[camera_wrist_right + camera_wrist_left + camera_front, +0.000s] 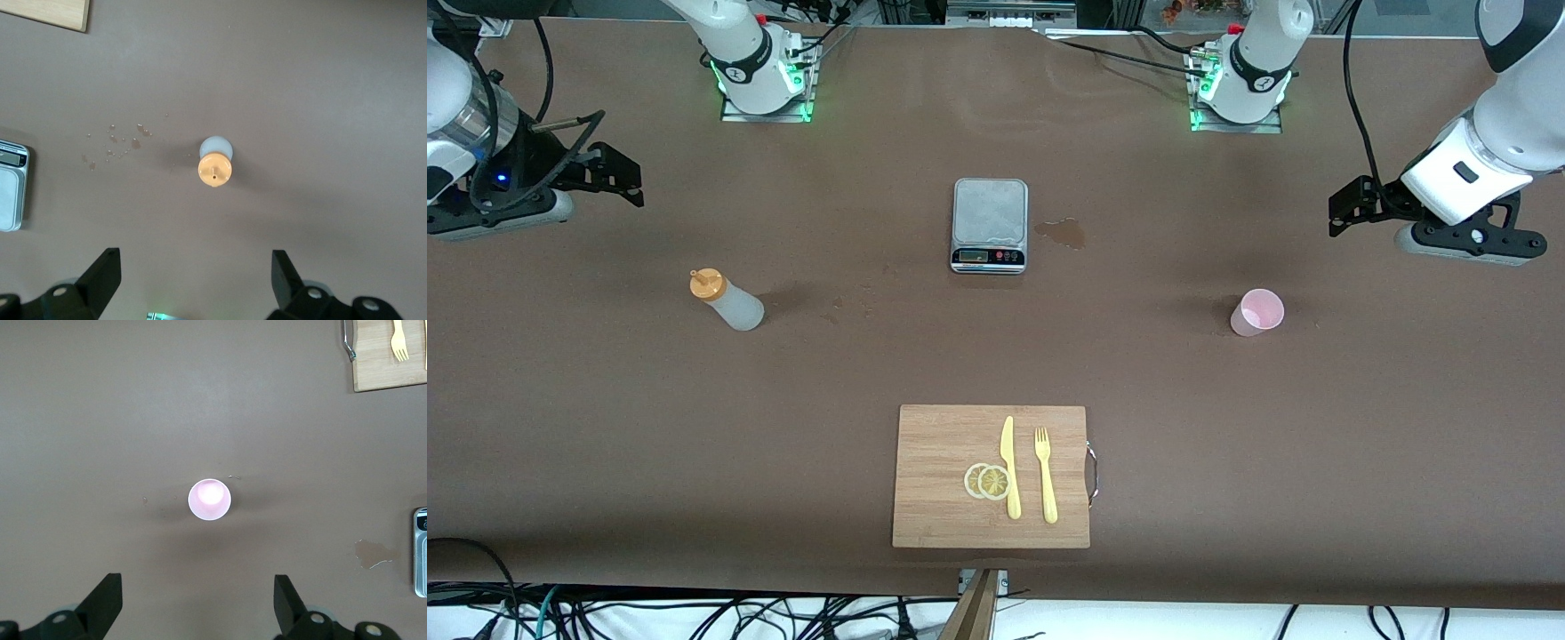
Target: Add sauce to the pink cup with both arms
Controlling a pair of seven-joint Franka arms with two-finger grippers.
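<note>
The sauce bottle [727, 300], whitish with an orange cap, stands upright on the brown table toward the right arm's end. From above, the right wrist view shows the bottle's cap [215, 167]. My right gripper [631, 182] hangs open over bare table, apart from the bottle, its jaws [195, 260] wide with nothing between them. The pink cup [1257, 313] stands upright toward the left arm's end, and the cup [209, 499] looks empty from above. My left gripper [1336, 213] is open over bare table, clear of the cup, with nothing between its jaws [197, 585].
A grey kitchen scale [989, 224] sits mid-table with a liquid stain [1062, 232] beside it. Nearer the camera lies a wooden cutting board [938, 453] with a yellow knife [1010, 467], a fork [1045, 474] and lemon slices [987, 481]. Small droplets [123, 140] mark the table between bottle and scale.
</note>
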